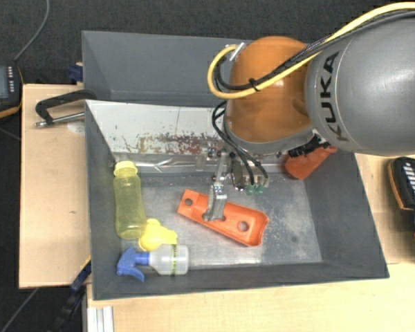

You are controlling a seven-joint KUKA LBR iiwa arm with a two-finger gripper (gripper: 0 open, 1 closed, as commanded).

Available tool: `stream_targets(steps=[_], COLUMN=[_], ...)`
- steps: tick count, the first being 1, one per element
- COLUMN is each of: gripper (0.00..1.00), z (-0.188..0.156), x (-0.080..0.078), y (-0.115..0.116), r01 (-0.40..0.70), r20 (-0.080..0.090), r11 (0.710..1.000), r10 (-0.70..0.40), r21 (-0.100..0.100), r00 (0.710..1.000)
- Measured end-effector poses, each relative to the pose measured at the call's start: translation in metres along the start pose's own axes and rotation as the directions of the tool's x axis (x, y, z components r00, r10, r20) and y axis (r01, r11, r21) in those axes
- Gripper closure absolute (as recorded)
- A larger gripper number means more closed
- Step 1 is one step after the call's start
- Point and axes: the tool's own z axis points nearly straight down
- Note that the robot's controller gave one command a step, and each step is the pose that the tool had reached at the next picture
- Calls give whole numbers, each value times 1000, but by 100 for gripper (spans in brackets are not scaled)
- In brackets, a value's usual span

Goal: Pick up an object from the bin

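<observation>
Our gripper (216, 209) is down at the orange plate (245, 227) — grasping stage; whether it's clamped, we cannot tell; next, lift.

Arm (380, 75): one thick, rounded link with a smooth grey metal finish and a soft sheen.
Lettering (330, 95): "KUKA" in dark capitals across the link's end next to the wrist.
Cover (266, 88): a bulbous, glossy orange shell at the wrist, with light reflections on top.
Yellow cable (318, 40): a single cable that runs along the grey link and loops over the cover's upper left side.
Black cables (228, 68): several thin ones bundled beside the yellow loop, with more trailing beneath the cover.
Gripper (216, 209): slim, bare silvery metal, mounted under the cover.
Green part (254, 185): small, at the gripper's base; its detail is too small to tell.
</observation>
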Motion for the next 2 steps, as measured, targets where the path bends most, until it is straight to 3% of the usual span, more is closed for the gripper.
stream_targets(steps=[1, 2], gripper=[0, 0], z=[65, 147], x=[7, 9], y=[-27, -66], r01=[-33, 9], r20=[1, 0], r11=[999, 1000], r10=[33, -9], r21=[-1, -1], r00=[999, 1000])
